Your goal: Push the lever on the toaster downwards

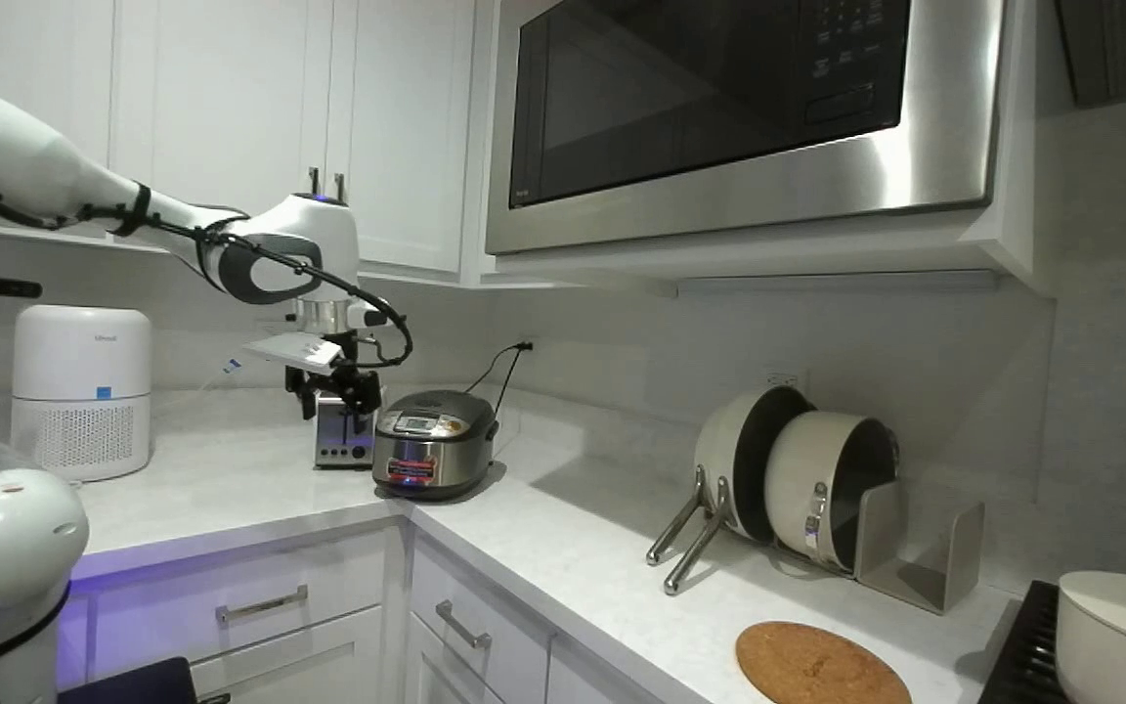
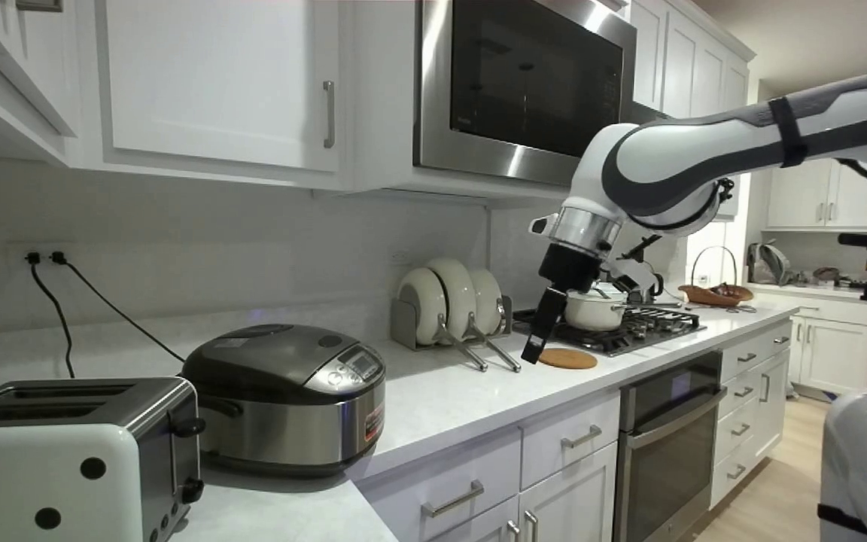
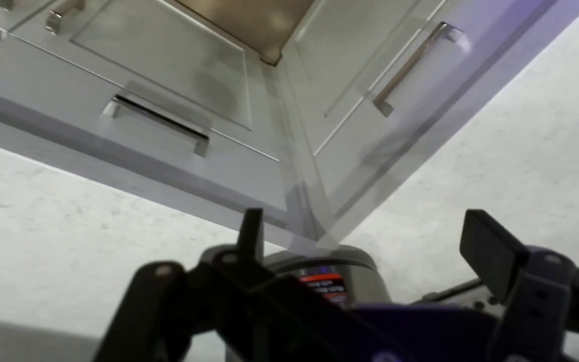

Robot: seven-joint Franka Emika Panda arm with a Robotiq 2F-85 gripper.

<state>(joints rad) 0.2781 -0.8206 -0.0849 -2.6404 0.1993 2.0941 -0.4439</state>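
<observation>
Nearest, in an exterior view, you have the boxy silver-grey toaster [image 2: 72,467], its white side dotted with black, standing on the smooth white counter [image 2: 283,512]. Its stubby black lever [image 2: 190,427] sits high in an upright slot, so the whole push is most likely ahead of you. The control face is turned toward the counter's front edge, which should give you a direct way in.

Just beside it stands the rounded steel-and-black rice cooker [image 2: 283,406]; you cannot tell here whether the two touch. Mind that flank as you come across. Two thin black cords [image 2: 68,342] drop from the pale wall [image 2: 253,248] behind them, presumably so that both appliances can run where they stand.

Farther off, your black two-fingered end effector [image 3: 365,226] hangs aimed downward, its fingers [image 3: 493,254] spread wide with nothing between them. It is well apart from the toaster, so your next move probably calls for a reach across, then a steady downward press; bringing the fingers together first may give you a firmer tip.

Beyond that, round cream pans [image 2: 454,297] stand on edge in a grey rack [image 2: 403,324], likely to save room. A flat brown cork disc [image 2: 567,358] lies near the black gas cooktop [image 2: 667,322], probably to take hot pots such as the lidded cream pot [image 2: 594,312] standing there.
</observation>
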